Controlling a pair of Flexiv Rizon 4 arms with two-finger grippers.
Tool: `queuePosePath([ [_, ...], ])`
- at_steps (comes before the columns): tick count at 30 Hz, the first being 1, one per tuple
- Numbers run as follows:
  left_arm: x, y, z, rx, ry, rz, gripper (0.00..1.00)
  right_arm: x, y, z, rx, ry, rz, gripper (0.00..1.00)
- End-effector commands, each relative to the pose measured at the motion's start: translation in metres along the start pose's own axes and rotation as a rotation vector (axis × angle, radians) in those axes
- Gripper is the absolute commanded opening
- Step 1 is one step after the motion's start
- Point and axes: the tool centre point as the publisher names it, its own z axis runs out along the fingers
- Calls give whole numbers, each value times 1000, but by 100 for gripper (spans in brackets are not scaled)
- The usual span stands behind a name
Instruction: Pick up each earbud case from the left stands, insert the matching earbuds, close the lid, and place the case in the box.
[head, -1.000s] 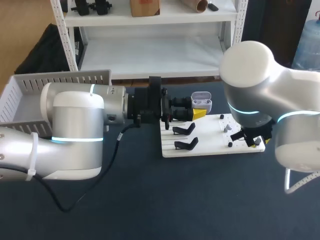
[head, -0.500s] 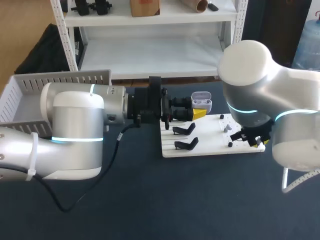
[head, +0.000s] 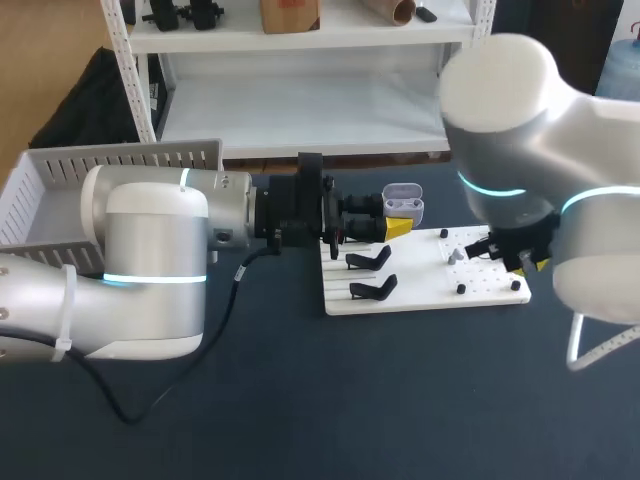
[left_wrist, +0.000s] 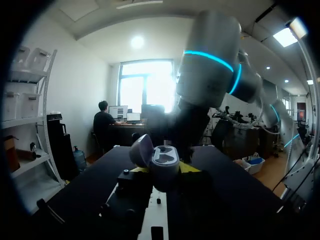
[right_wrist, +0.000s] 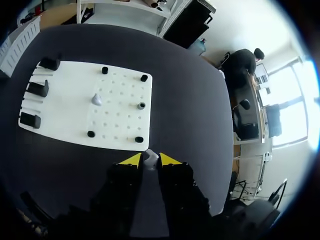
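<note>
Dark blue tabletop (head: 300, 400) is seen from above in the head view, with a white board (head: 420, 300) of stands and pegs near its middle and a pale slatted box (head: 60, 190) at the far left; the left gripper (head: 398, 222) is held sideways over the board's back edge, clamped on the earbud case (head: 403, 207), whose lid stands open; the right gripper (head: 520, 264) hangs above the board's right end. From the left wrist view, the case is shown close up between the yellow tips, a rounded pale grey shell with its lid tipped back and its sockets facing outward; whether a socket is already filled cannot be told. From the right wrist view, the right gripper's fingers are seen closed on a small pale earbud (right_wrist: 150, 159), held just off the board's edge; a second earbud (right_wrist: 96, 100) stands on the board among black pegs (right_wrist: 141, 106). The step in hand is judged to be insertion; next, the held earbud would need to be carried across to the open case and lined up with its socket.
</note>
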Motion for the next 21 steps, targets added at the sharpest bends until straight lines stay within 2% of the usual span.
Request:
queuePosePath([
  [1, 1, 0, 0, -3, -3, 2, 0, 18, -11, -29, -15, 6, 9, 0],
  [3, 1, 0, 0, -3, -3, 2, 0, 25, -8, -37, -24, -1, 30, 0],
  [4, 1, 0, 0, -3, -3, 2, 0, 27, -6, -42, -57, -22, 38, 0],
  [21, 1, 0, 0, -3, -3, 2, 0, 27, -6, -42, -57, -22, 38, 0],
])
